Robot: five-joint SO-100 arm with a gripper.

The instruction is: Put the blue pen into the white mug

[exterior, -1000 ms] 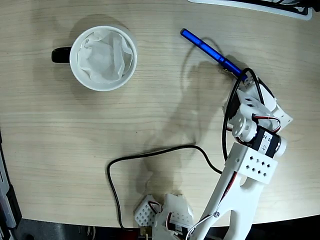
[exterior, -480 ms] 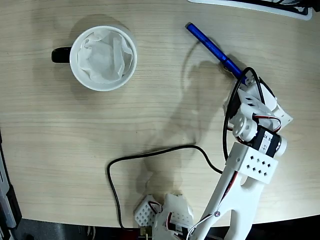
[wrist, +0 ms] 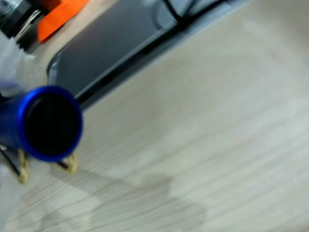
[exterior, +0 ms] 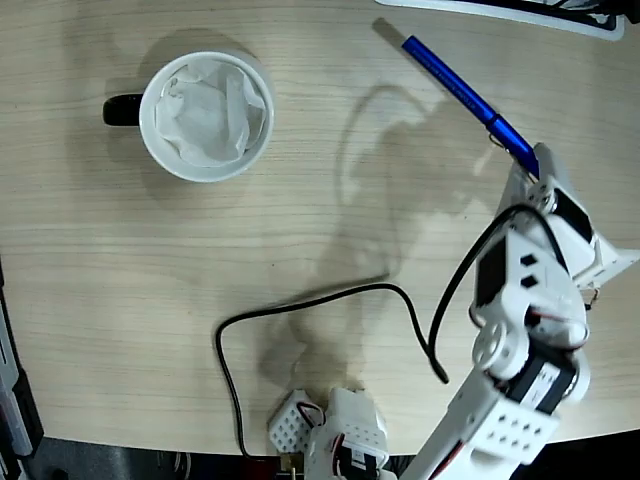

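Observation:
The blue pen (exterior: 465, 95) is off the table, slanting up-left from my gripper (exterior: 535, 168), which is shut on its lower right end at the right of the fixed view. Its shadow falls on the wood to its left. In the wrist view the blue pen (wrist: 48, 123) points straight at the camera, so only its round dark end shows, at the left. The white mug (exterior: 207, 115), with a black handle (exterior: 122, 110) and crumpled white paper inside, stands at the upper left, far from the pen and gripper.
A black cable (exterior: 300, 308) loops over the table's lower middle toward the arm's base (exterior: 335, 435). A white-edged object (exterior: 500, 10) lies along the top edge. The wrist view shows a dark grey slab (wrist: 120, 43) and something orange (wrist: 60, 14) beyond the wood.
The arm has risen and swung right with the pen. The pen left the table, and its free end moved right and toward the top edge. The mug has not moved.

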